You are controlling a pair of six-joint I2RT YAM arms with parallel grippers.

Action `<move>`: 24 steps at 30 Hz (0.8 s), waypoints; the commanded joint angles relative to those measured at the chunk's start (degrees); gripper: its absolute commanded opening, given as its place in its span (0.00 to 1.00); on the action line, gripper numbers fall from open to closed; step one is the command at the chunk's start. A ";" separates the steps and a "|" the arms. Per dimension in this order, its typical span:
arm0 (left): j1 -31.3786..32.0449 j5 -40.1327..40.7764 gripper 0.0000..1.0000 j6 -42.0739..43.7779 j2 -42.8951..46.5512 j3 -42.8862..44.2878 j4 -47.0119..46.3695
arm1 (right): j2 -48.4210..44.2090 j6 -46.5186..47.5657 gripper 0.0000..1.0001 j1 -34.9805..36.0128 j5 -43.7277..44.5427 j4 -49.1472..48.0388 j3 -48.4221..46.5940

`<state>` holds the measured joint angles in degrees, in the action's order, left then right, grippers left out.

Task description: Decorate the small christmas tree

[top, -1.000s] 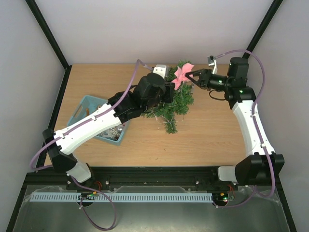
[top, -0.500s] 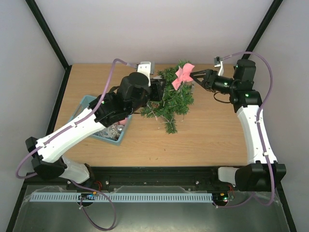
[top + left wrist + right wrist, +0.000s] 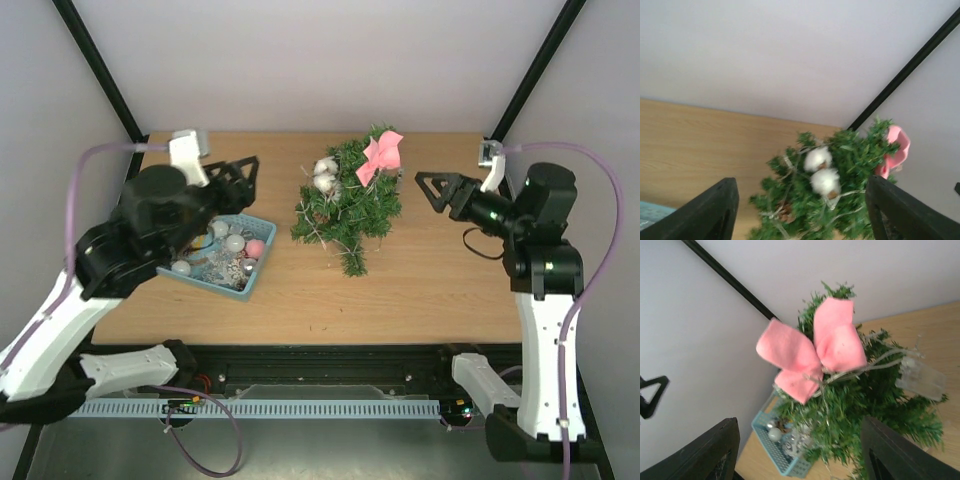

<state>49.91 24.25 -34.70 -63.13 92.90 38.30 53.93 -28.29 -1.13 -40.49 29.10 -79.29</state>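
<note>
Small christmas tree (image 3: 350, 205): it was seen upright on the wooden table (image 3: 420, 290), between the two grippers and touched by neither. It was found ahead of each gripper, to the right of the left one and to the left of the right one.
Teal basket (image 3: 258, 262): it was set on the table below and just behind the left gripper's fingers, well apart from the right gripper and on the far side of the tree from it.
Left gripper (image 3: 245, 182): its jaws were spread wide and nothing was held between them. It was raised over the far edge of the basket and pointed towards the tree.
Right gripper (image 3: 432, 192): its jaws were likewise held wide apart and empty. It was aimed at the tree's right side, with a clear gap left between them.
Pink bow (image 3: 382, 155): it was fixed near the treetop, on the side nearest the right gripper, and was framed between that gripper's fingers in the right wrist view.
White balls (image 3: 325, 175): two were hung close together on the branches facing the left gripper, and were centred between its fingers in the left wrist view.
Clear plastic piece (image 3: 920, 377): it was seen on a thin string among the branches, beside the bow.
Basket ornaments (image 3: 225, 240): silver and white baubles and one pink ball (image 3: 256, 248) were heaped in the basket, under the left gripper.
</note>
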 commanded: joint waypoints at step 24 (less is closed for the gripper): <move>-4.51 -1.79 1.00 -11.97 9.67 -17.55 15.54 | -15.33 -3.72 0.99 3.69 -3.53 4.20 24.24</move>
<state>47.46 22.06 -44.07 -52.58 76.18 49.95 38.44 -30.50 1.69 -41.87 32.47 -56.01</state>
